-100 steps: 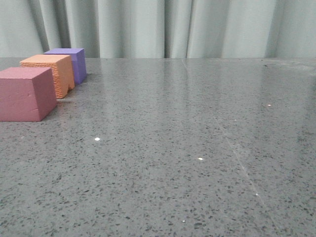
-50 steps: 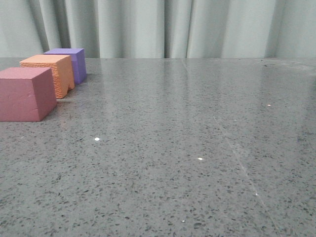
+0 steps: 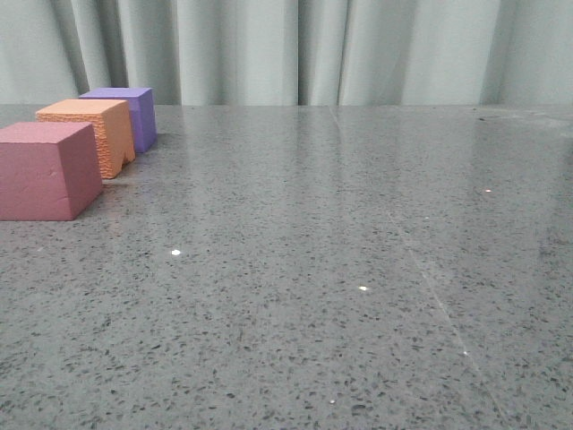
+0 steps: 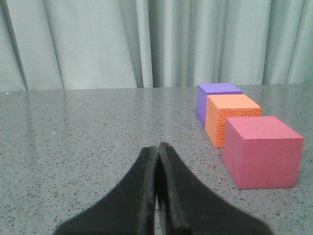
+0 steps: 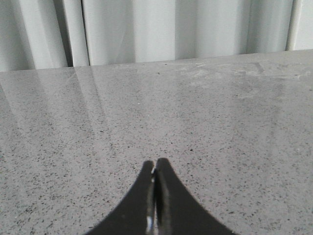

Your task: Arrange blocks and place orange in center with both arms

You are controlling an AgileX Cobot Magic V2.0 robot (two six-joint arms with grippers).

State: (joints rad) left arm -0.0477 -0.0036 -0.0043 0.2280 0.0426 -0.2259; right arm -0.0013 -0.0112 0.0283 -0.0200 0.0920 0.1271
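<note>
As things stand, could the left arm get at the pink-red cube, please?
Probably yes: the pink-red cube sits nearest in the row, with bare table between it and the left gripper, whose fingers are shut and must open first.

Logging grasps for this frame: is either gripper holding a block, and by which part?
Nothing is held. Left gripper and right gripper are both shut on nothing.

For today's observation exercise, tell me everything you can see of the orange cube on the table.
The orange cube is a foam-looking block with a smooth, paler top and pebbled, rough sides; its near lower edge looks notched. It sits upright on the speckled grey table, middle of a receding row, between the pink-red cube in front and the purple cube behind. No gripper touches it; whether it touches its neighbours cannot be told.
</note>
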